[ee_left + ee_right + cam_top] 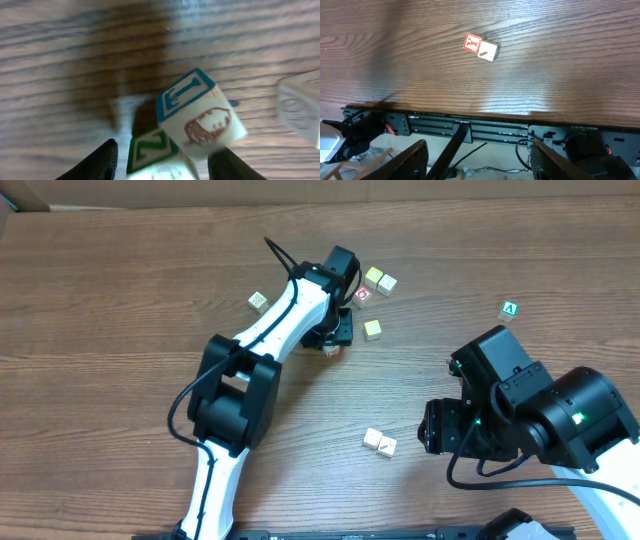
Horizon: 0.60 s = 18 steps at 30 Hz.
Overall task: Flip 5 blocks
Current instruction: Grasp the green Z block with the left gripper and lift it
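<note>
Left pincer (pixel 164 150) low over the worktop (pixel 60 60), its dark fingers (pixel 102 160) half apart on either side of a picture block (pixel 200 117). That block is tilted up on an edge, blue letter face on top, brown animal face toward the camera; really clamped or only nudged, not possible to tell. Right pincer (pixel 477 160) spread wide and holding nothing, near the front edge of the worktop, well apart from a touching pair: one red Y block (pixel 472 42) and one pale block with a dark mark (pixel 488 50). Judged from this: one flip in the middle of being done, not finished; number of flips already done not readable, with no sign of turned or unturned on any face. Probably left to do: the pair by the right arm, the lone pale block (pixel 258 301) apart from the others, maybe the red-printed block (pixel 362 294) just beside the left wrist. Hard to make out: left wrist view blurred; a green-lettered face (pixel 150 152) under the tilted block cut by the lower edge, letter unsure; a whitish cube (pixel 300 110) cut by the right edge; from overhead, fingertips of the left pincer hidden under the arm's own wrist.
</note>
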{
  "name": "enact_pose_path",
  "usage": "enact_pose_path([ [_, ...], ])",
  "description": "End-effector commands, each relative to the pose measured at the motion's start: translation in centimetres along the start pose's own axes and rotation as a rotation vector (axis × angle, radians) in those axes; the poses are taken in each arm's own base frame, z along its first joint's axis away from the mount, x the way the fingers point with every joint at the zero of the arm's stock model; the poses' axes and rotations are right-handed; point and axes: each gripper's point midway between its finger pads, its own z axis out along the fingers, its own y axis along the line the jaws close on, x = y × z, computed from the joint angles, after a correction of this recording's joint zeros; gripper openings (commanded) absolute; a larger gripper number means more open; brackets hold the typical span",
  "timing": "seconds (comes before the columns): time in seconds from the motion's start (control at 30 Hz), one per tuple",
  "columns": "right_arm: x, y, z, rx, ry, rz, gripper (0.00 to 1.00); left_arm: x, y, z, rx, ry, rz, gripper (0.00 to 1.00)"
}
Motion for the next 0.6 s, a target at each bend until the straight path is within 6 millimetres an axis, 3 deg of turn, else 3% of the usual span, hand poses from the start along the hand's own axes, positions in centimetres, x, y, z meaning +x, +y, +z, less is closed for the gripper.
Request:
enact_pose_path([
  [0.0,0.3,0.2,-0.2,-0.018,-0.002,-0.012,0.66,1.3,0.4,2.0,0.0,0.076,0.109,0.39],
  [0.07,0.3,0.2,-0.2,-0.018,-0.002,-0.011,0.66,1.5,0.5,2.1,-0.004,0.084,0.111,0.29],
  [0.27,0.3,0.2,-0.2,-0.018,-0.002,-0.011,0.66,2.0,0.7,2.0,-0.012,0.106,0.109,0.13],
  [0.57,0.1,0.0,-0.2,-0.009,-0.009,-0.011,0.66,4.9,0.8,-0.4,-0.083,0.169,0.152,0.04],
])
